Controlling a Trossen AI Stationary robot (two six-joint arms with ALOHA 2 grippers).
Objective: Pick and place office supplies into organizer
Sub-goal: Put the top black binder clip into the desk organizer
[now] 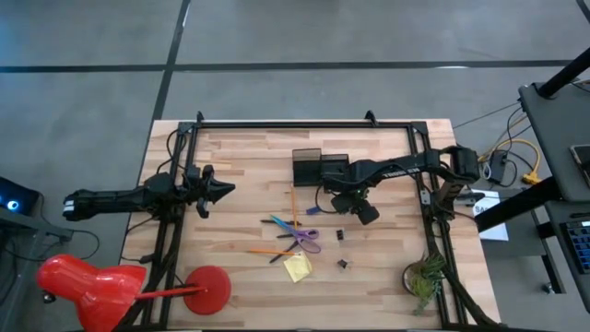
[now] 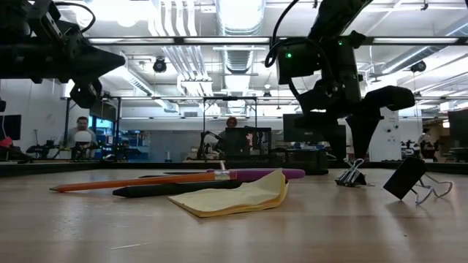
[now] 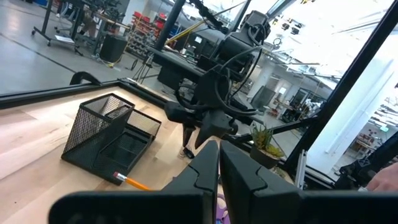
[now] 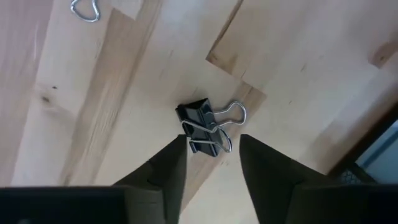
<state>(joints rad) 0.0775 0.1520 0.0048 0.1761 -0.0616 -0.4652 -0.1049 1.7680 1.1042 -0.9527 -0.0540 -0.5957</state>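
Observation:
My right gripper (image 1: pixel 359 210) points down at the table, near the black mesh organizer (image 1: pixel 318 168). Its fingers stand open on either side of a black binder clip (image 4: pixel 200 127), which lies flat on the wood; I see no touch. The other supplies lie near the table's middle: purple-handled scissors (image 1: pixel 307 238), an orange pencil (image 2: pixel 139 183), a yellow sticky-note pad (image 1: pixel 297 267), one black clip (image 1: pixel 339 235) and a second clip (image 1: pixel 343 264). My left gripper (image 1: pixel 226 189) waits shut at the table's left, level and clear of everything.
A small green plant (image 1: pixel 424 277) stands at the near right corner. A red object (image 1: pixel 92 281) with a round red disc (image 1: pixel 207 288) sits at the near left. The black frame rail (image 1: pixel 304 123) runs along the far edge. People show in the room beyond.

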